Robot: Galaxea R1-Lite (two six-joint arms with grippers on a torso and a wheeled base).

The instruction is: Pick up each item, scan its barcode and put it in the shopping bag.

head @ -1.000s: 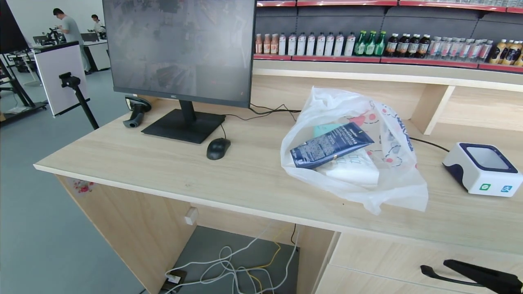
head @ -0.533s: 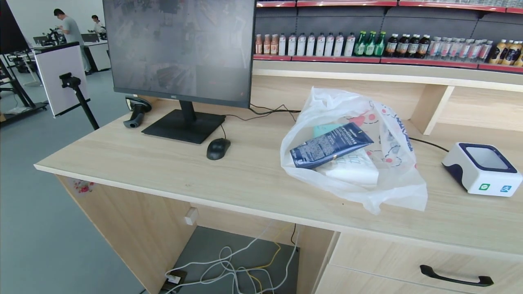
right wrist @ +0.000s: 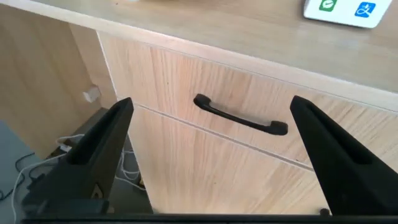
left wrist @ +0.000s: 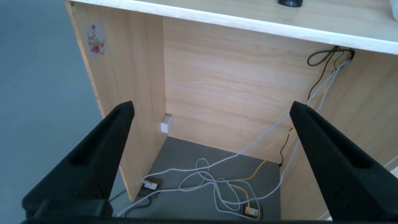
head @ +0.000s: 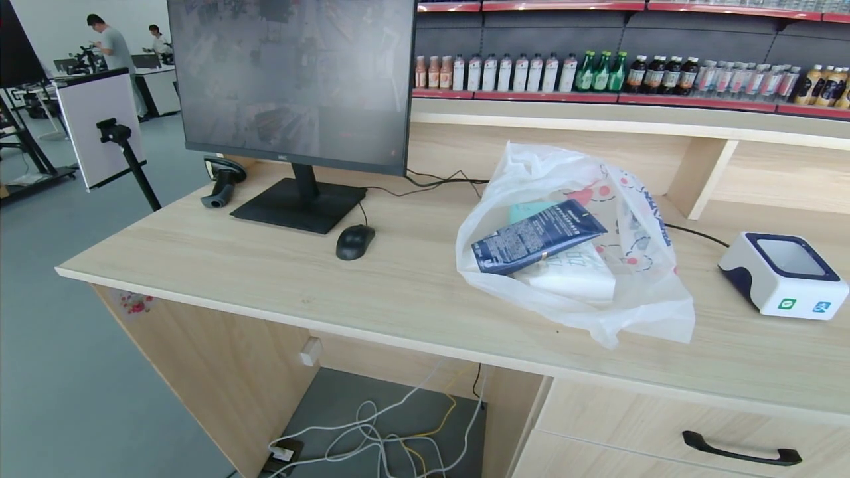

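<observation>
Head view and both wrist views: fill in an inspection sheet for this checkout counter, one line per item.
Surface: pale wooden counter.
Job's things: shopping bag lies on the counter, holding a dark blue pack on top of a white pack; box scanner stands apart, to the bag's right.
Clutter: monitor, mouse and handheld scanner on the counter's left part.
Grippers: left gripper open, facing the knee space; right gripper open, facing the drawer handle.
Cables: black cable behind the monitor; loose cables on the floor underneath.
Surroundings: shelf of bottles behind.
</observation>
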